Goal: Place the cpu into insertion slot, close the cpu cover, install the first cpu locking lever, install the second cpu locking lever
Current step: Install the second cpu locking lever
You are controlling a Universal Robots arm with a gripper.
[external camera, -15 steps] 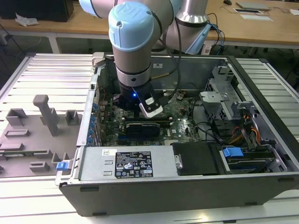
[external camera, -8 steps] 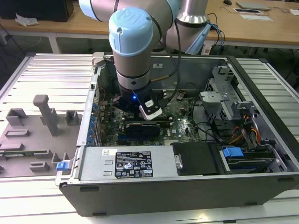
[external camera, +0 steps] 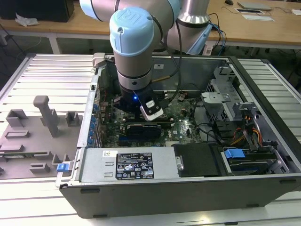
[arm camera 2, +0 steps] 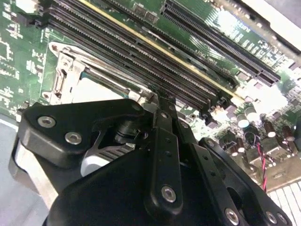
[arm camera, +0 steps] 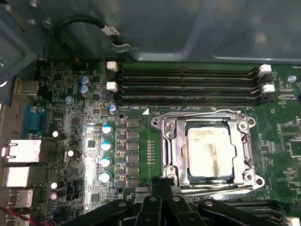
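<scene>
Long memory slots run just beside the cpu cover, shut over the cpu; the claw hovers at its edge, fingers pressed together, empty.

The cpu lies in the insertion slot on the motherboard, with the cpu cover down around it. Memory slots run just beside the insertion slot; the end effector hangs near its opposite edge.
</scene>
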